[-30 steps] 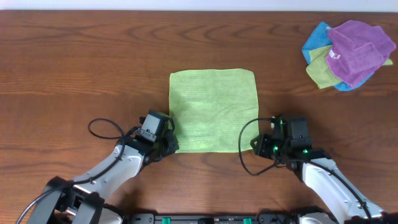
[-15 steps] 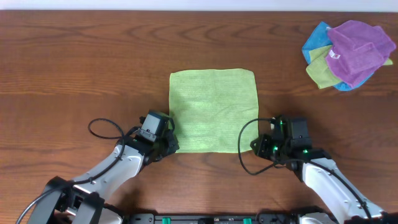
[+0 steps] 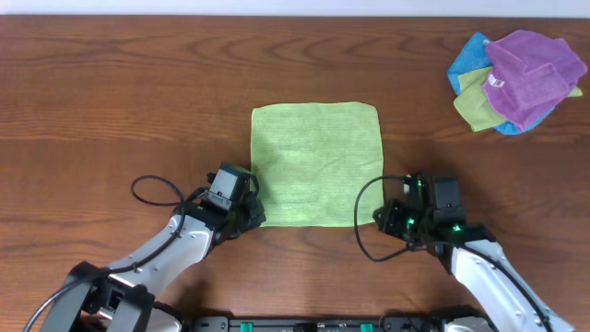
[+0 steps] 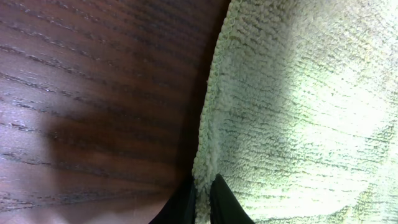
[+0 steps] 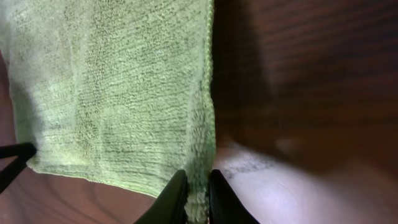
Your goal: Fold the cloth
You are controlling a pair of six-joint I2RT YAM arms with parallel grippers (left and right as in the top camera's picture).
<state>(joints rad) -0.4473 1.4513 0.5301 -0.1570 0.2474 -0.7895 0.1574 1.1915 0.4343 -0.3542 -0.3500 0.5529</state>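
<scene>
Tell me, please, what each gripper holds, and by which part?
Both hold the cloth: the left gripper pinches its edge at the near left corner, the right gripper its edge at the near right corner.

Overhead, we're not seeing the near corners of the cloth (image 3: 315, 161): left gripper (image 3: 254, 218) & right gripper (image 3: 380, 218) are covering them. Each wrist cam is cutting its gripper off at the btm edge.
</scene>
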